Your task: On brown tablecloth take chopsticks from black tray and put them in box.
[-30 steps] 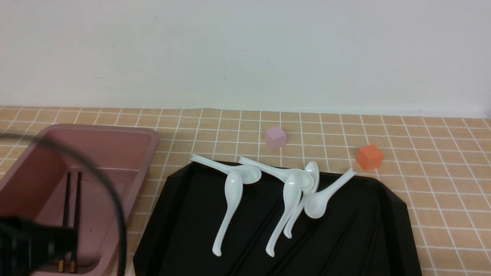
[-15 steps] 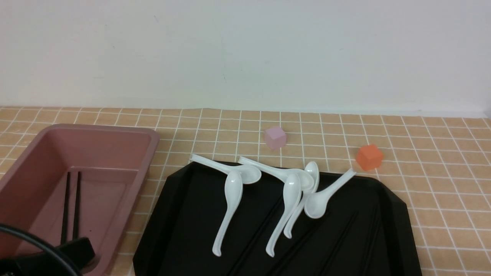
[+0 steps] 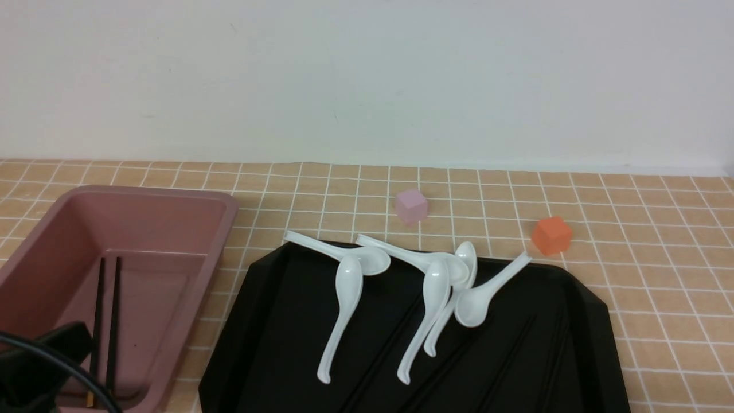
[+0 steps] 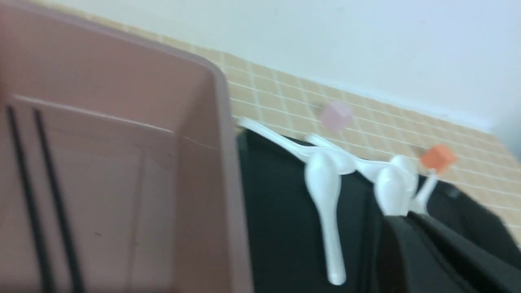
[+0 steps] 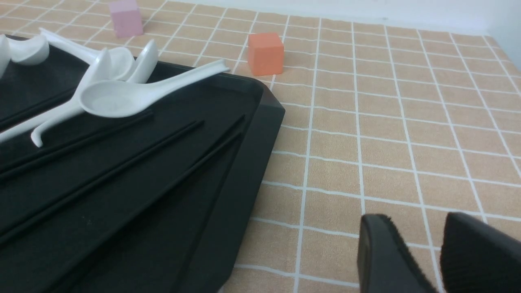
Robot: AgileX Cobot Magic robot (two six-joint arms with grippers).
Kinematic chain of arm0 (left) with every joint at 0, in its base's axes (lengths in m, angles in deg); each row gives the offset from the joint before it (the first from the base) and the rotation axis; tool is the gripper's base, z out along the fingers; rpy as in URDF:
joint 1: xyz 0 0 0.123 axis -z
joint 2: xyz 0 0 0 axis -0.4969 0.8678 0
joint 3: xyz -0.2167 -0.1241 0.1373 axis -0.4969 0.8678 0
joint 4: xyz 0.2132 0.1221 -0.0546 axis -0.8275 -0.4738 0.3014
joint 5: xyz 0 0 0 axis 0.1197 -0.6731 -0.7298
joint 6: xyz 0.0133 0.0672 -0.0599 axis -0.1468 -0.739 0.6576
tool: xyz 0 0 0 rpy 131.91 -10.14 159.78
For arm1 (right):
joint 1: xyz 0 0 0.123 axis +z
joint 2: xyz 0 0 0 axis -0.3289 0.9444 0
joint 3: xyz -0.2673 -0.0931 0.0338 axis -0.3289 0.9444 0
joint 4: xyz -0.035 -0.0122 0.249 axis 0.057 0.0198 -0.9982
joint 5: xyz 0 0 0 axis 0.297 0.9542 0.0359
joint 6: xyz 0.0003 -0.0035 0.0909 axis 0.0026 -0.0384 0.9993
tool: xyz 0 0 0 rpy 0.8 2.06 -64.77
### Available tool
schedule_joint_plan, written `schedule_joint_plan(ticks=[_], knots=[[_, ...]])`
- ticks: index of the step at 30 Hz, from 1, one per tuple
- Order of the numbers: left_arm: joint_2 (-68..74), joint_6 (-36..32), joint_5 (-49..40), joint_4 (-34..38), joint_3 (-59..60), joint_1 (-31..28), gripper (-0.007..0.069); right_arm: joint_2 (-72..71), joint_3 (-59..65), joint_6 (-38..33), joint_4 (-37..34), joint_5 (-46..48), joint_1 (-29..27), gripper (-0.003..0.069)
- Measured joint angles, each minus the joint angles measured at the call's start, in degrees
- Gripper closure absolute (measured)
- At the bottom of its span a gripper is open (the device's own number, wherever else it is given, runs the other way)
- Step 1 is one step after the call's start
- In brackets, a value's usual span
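The left jaws are pressed shut with nothing between them. In the left wrist view they are a blurred dark mass in front of the tray, and in the front view the left arm (image 3: 40, 367) shows only as a dark lump with a cable at the lower left corner, in front of the near end of the box. The right jaws stand slightly parted, with a narrow strip of cloth showing between the two black fingers (image 5: 390, 260). They hold nothing and hang over bare cloth, clear of the tray's right side.

The pink box (image 3: 223, 212) sits at the left of the front view, and a pair of chopsticks (image 3: 113, 315) lies side by side along its floor, also seen from the left wrist (image 4: 55, 195). Just beside the box, filling the lower middle, is the black tray (image 3: 596, 310). Loose chopsticks (image 5: 134, 159) lie slantwise on it, hard to pick out against the black. Six white spoons (image 3: 347, 298) lie across the tray's far half, some handles reaching over the far rim. Beyond the tray on the tiled brown cloth (image 3: 659, 275) covering the bench stand a pink cube (image 3: 411, 205) near centre and an orange cube (image 3: 551, 234) to its right, close to one spoon handle's tip
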Motion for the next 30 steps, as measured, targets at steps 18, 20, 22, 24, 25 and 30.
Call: schedule_joint_plan(ticks=[18,20,22,24,25,30], knots=[[-24.82,49.34,-1.75,-47.68,15.09,0.00,0.0637,0.00,0.00,0.00,0.00,0.00,0.00,0.0419],[-24.85,55.60,-1.47,-52.99,16.68,0.00,0.0636,0.00,0.00,0.00,0.00,0.00,0.00,0.0419],[-24.85,57.77,-1.29,-54.84,17.05,0.00,0.0636,0.00,0.00,0.00,0.00,0.00,0.00,0.0419],[-24.85,58.43,-0.62,-55.85,17.16,0.42,0.0636,0.00,0.00,0.00,0.00,0.00,0.00,0.0419],[-24.85,58.43,-0.41,-56.19,17.16,1.03,0.0636,0.00,0.00,0.00,0.00,0.00,0.00,0.0419],[-24.85,57.75,-0.18,-56.66,17.22,5.05,0.0633,0.00,0.00,0.00,0.00,0.00,0.00,0.0419]])
